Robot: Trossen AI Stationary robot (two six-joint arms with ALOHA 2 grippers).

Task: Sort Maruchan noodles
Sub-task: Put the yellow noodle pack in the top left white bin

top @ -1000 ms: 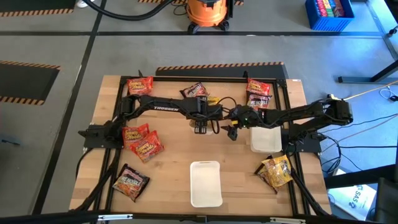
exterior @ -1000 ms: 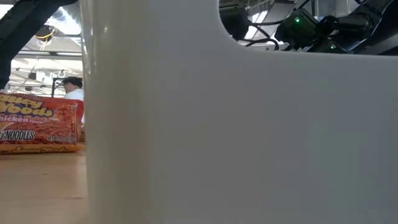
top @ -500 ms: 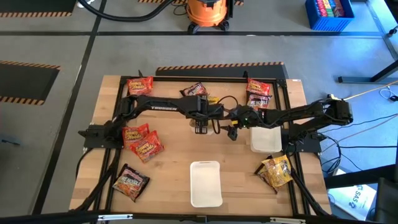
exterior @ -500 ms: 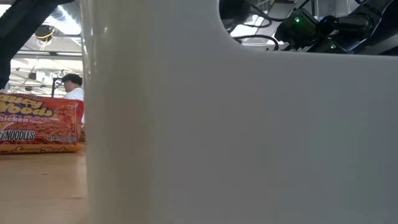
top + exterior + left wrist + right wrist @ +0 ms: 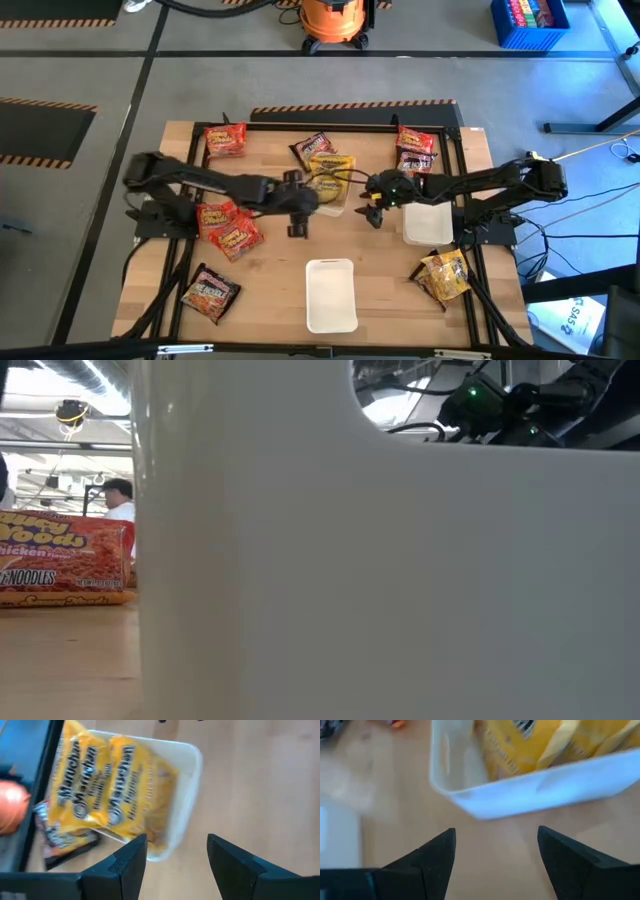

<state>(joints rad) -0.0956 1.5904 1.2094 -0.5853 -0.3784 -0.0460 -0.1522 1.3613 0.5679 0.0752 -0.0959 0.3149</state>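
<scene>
Wooden table (image 5: 380, 280), yellow noodles (image 5: 331, 168) in tray (image 5: 333, 207)

From the overhead camera I count three white trays on the bench: one near the middle back (image 5: 338, 205) holding noodles, one bare to the right of centre (image 5: 427, 223), and one bare at the front (image 5: 331, 294).

I count three yellow noodle packets (image 5: 331, 168) in the back tray, and one more yellow one (image 5: 446, 275) piled on a dark one at the front right.

I count four red packets: one at the back left (image 5: 225, 138), two at the left (image 5: 228, 224), one at the back right (image 5: 412, 138).

I count four dark brown packets: back centre (image 5: 312, 147), back right (image 5: 417, 160), front left (image 5: 209, 292), front right.
</scene>
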